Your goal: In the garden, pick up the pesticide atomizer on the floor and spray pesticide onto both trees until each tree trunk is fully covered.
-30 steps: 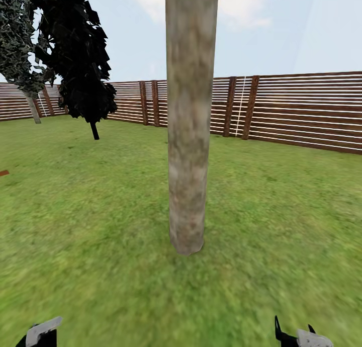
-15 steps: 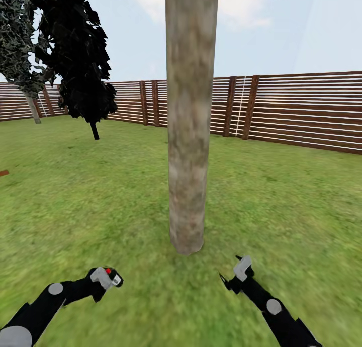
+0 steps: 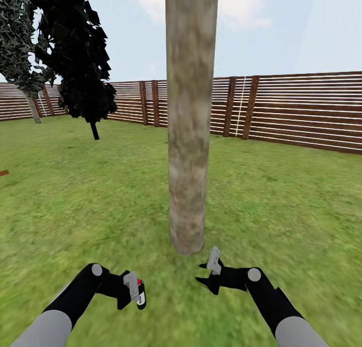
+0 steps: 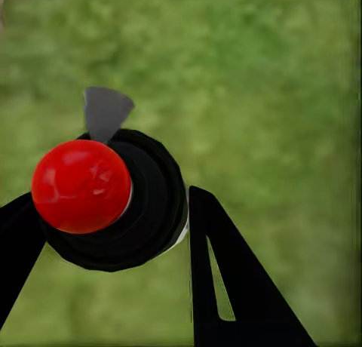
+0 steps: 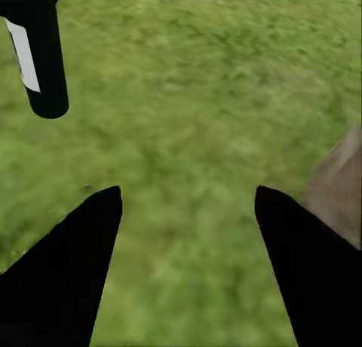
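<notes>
Left gripper (image 3: 131,292) clamped on the pesticide atomizer (image 3: 141,295), bottle hanging down over grass. Tree trunk (image 3: 187,136) stands upright ahead and to its right, near. Right gripper (image 3: 207,276) spread, empty, closer to the trunk's base.

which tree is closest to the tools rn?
The thick pale trunk dead ahead, just beyond both tools; the black columnar tree and grey-leaved tree stand near the fence.

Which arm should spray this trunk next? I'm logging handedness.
Probably the left: the left gripper holds the pesticide atomizer, close to the tree trunk. The right gripper is open and empty.
</notes>
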